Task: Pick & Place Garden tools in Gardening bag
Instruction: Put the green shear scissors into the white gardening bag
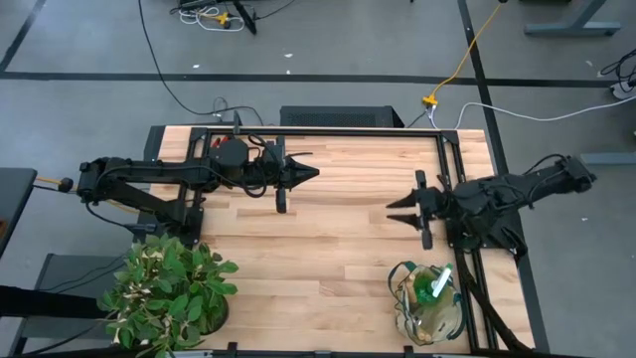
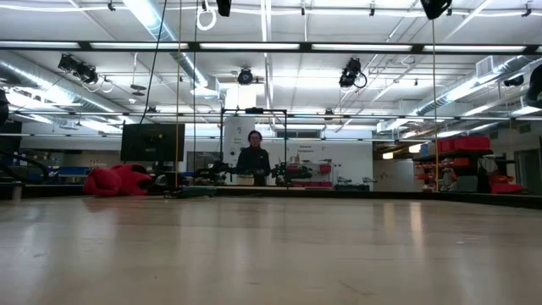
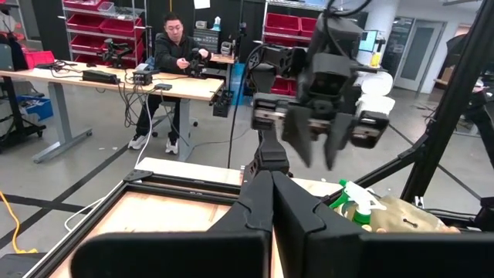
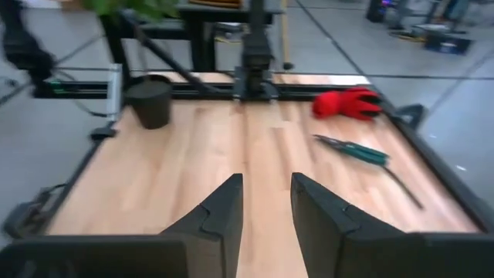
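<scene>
The beige gardening bag (image 1: 429, 303) stands at the table's near right edge with a green-and-white item (image 1: 435, 286) sticking out of it. The bag (image 3: 401, 218) also shows in the left wrist view. Red gloves (image 4: 347, 103) and dark pruning shears (image 4: 351, 148) lie flat on the table at its far left. My right gripper (image 4: 266, 205) hovers open above the table's right half, pointing left, with nothing between its fingers. My left gripper (image 3: 272, 193) is shut and empty, held level above the far left part (image 1: 308, 175).
A leafy potted plant (image 1: 169, 293) stands at the near left corner. A black frame (image 1: 328, 131) borders the table. A person (image 3: 174, 54) sits at a desk beyond the table. Bare wood lies between the two grippers.
</scene>
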### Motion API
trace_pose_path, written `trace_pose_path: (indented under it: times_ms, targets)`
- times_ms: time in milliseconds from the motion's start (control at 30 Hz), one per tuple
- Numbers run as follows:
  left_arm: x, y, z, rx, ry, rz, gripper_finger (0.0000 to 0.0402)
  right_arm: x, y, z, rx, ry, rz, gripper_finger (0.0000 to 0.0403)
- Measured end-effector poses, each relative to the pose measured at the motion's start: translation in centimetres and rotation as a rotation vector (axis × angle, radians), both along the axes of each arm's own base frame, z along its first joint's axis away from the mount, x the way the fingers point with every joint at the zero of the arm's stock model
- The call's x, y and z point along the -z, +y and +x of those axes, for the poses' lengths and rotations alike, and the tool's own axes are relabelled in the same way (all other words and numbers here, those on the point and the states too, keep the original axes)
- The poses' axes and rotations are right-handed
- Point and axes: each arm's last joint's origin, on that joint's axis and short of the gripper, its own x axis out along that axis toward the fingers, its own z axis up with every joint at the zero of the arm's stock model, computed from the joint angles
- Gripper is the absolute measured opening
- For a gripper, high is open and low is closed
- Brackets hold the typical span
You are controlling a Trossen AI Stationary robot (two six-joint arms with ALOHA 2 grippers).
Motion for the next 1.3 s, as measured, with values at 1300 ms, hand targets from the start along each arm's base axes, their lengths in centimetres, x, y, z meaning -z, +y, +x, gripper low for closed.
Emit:
trace_pose_path:
  times_ms: [1300]
  targets:
    - [2.9,5.8,-1.5,-0.314,0.288,-0.114,0.0044,0.2,-8.5,0.1,0.277,0.047,-0.084,0.0096]
